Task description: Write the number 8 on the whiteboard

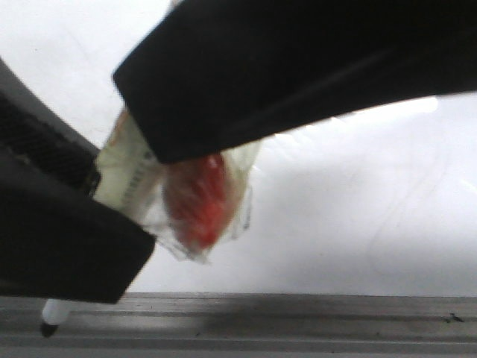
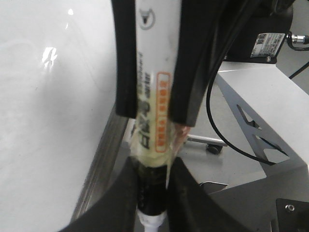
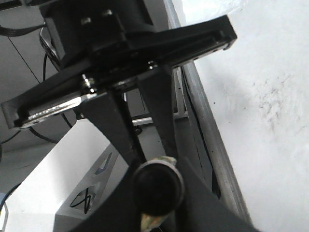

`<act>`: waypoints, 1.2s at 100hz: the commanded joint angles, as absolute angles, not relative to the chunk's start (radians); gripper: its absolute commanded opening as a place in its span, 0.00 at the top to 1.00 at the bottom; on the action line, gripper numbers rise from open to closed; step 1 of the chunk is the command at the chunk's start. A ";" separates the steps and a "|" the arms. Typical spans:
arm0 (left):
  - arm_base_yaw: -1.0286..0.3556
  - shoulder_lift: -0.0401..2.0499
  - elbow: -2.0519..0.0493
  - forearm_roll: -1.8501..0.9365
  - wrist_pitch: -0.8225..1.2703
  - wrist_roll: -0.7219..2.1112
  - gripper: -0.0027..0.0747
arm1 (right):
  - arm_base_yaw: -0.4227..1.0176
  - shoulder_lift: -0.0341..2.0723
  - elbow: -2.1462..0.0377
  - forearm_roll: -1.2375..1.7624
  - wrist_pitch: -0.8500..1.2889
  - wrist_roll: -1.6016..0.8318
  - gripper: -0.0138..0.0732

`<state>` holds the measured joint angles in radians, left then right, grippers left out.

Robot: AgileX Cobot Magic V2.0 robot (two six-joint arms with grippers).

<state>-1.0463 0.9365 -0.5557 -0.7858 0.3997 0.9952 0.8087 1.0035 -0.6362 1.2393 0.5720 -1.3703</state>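
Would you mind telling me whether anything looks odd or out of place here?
Yes: both the left gripper and right gripper clamp one white marker, wrapped in crinkled clear film with a red patch. Its tip hangs over the grey grooved edge rail, off the glossy whiteboard.

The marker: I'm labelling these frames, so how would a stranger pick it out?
Start at the large glossy white whiteboard and go to its grey grooved metal edge rail. Beside the rail, both black grippers clamp one white cylindrical marker. Only it has an orange label box, black printing and a black collar.
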 commanded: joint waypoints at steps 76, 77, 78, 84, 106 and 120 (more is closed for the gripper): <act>-1.052 0.798 -0.591 -0.929 0.164 1.030 0.28 | 0.803 0.775 -0.565 1.226 0.249 -1.432 0.89; -1.052 0.787 -0.591 -0.932 0.162 1.030 0.28 | 0.803 0.767 -0.561 1.226 0.245 -1.432 0.89; -1.052 0.781 -0.591 -0.934 0.163 1.030 0.28 | 0.803 0.763 -0.553 1.226 0.241 -1.432 0.89; -1.048 0.727 -0.591 -0.947 0.160 1.029 0.28 | 0.803 0.725 -0.521 1.224 0.215 -1.432 0.89; -1.006 0.569 -0.563 -0.994 0.088 1.029 0.47 | 0.803 0.607 -0.467 1.107 0.087 -1.434 0.89; -0.981 0.520 -0.533 -1.016 0.059 1.029 0.70 | 0.803 0.600 -0.482 1.033 0.034 -1.434 0.89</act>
<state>-0.9911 0.5357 -0.5227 -0.9826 0.1217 1.0290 0.8087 0.6045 -0.4399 1.0824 0.1052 -1.4253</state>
